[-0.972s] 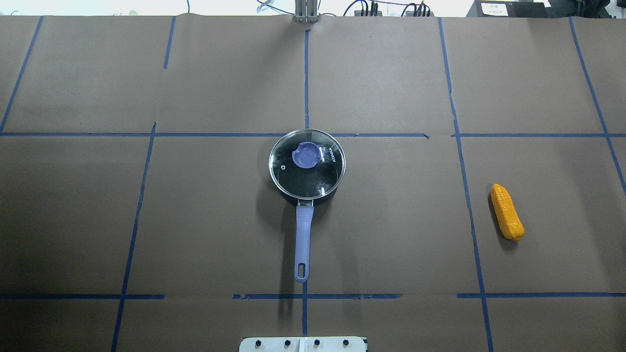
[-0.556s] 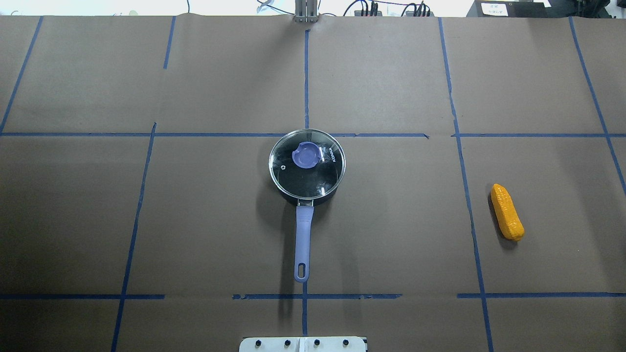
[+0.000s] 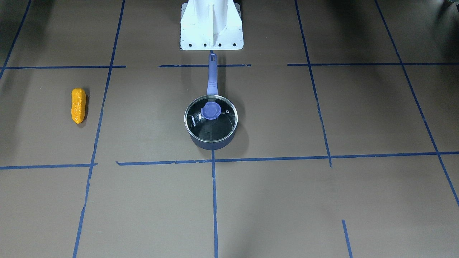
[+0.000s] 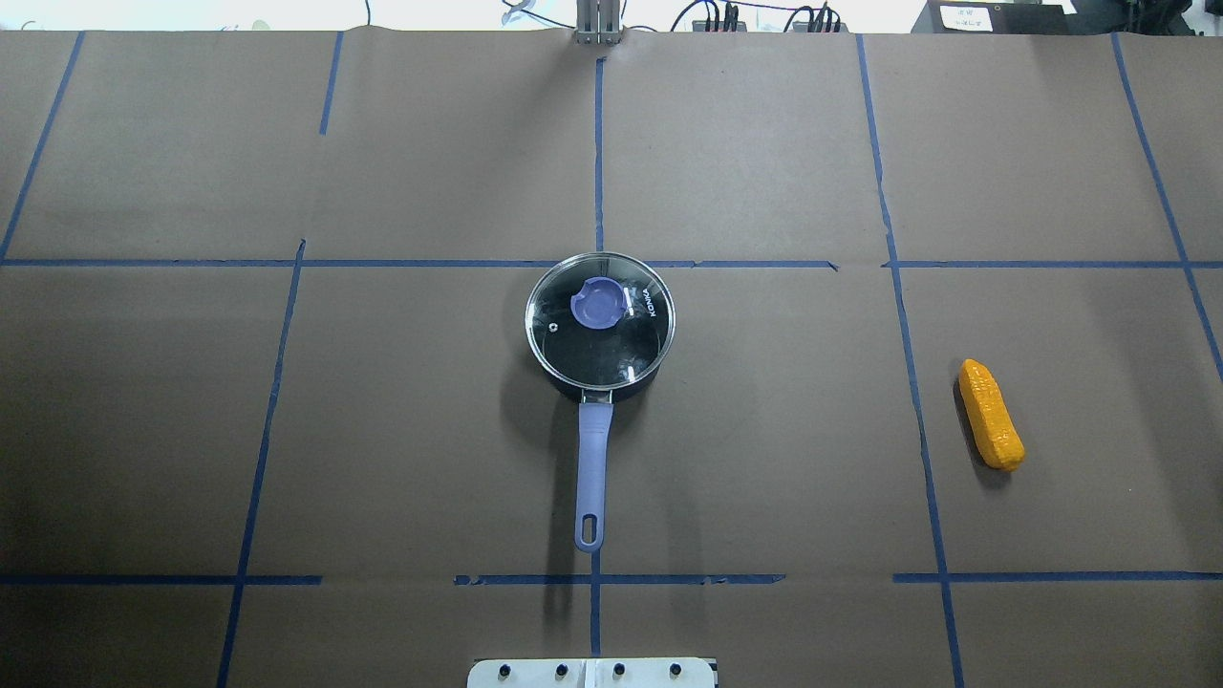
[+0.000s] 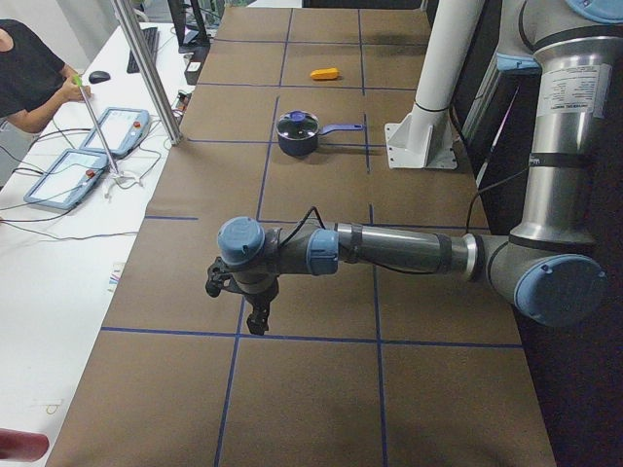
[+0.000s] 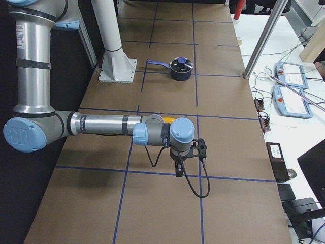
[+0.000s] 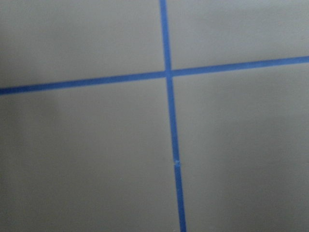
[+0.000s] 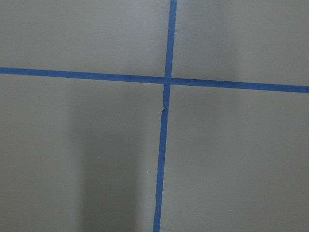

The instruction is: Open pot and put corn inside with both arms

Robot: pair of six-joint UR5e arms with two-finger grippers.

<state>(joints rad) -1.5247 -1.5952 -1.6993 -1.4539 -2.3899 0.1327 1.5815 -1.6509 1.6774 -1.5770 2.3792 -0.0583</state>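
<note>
The left gripper (image 5: 256, 326) shows only in the side view from the robot's left, low in the left half of the frame. It hangs point-down from the long near left arm (image 5: 389, 251) over a blue tape line. How far its fingers are spread cannot be told from there. The right gripper (image 6: 178, 173) is the same case (seen only from the other end of the table). It sits just below the frame's centre on the near right arm (image 6: 101, 123), and its opening cannot be judged either. Both hang well apart from the pot and the corn. Each wrist camera looks straight down at a cross of blue tape (image 7: 168, 73) on bare paper.

The pot (image 3: 209, 144) stands at the middle of the overhead view with its glass lid (image 4: 611, 349) seated on the rim. The lavender knob (image 4: 598, 304) faces up, and the long handle (image 4: 592, 459) runs down the frame toward the white base mount (image 3: 211, 25). The corn (image 4: 991, 415) lies on its side at the right of the overhead view, far from the pot.

The table (image 4: 764, 449) is covered in brown paper gridded with the tape. At the left edge of the left-side view are a white bench with two teach pendants (image 5: 68, 180) and a person in black (image 5: 24, 73).
</note>
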